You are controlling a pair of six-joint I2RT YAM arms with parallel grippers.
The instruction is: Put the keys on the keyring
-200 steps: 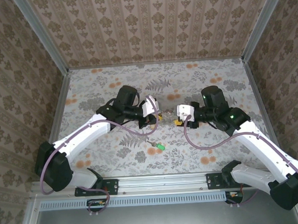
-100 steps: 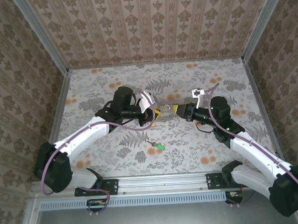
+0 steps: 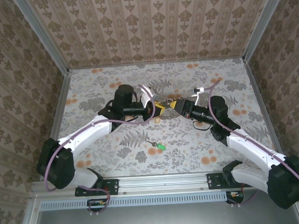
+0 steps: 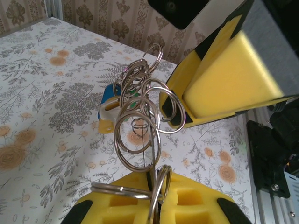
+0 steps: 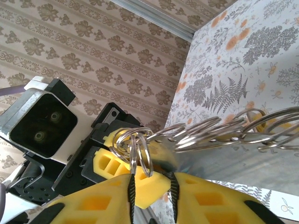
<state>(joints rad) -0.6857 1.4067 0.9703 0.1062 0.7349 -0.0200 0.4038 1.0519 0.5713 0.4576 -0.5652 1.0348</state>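
Note:
My left gripper (image 4: 161, 179) (image 3: 158, 108) is shut on a bunch of linked silver split rings (image 4: 140, 123) that stands up from its yellow pads. A thin dark strand runs up among them; whether it is the keyring I cannot tell. Small keys (image 4: 108, 114) with blue, green and yellow heads hang at the bunch's far side. My right gripper (image 5: 152, 179) (image 3: 175, 107) faces the left one. Its pads stand slightly apart, with two of the rings (image 5: 138, 147) dipping into the gap beside one pad. Another green key (image 3: 162, 147) lies on the table nearer the bases.
The floral table (image 3: 103, 84) is walled by patterned panels at the back and both sides. Purple cables (image 3: 198, 139) loop from both arms. A metal rail (image 3: 163, 181) runs along the near edge. The left wrist's camera housing (image 5: 42, 126) sits close in front of my right gripper.
My right gripper has turned and moved back until it meets the rings, and its jaws have narrowed. The left gripper has drifted slightly back and stayed shut on the rings.

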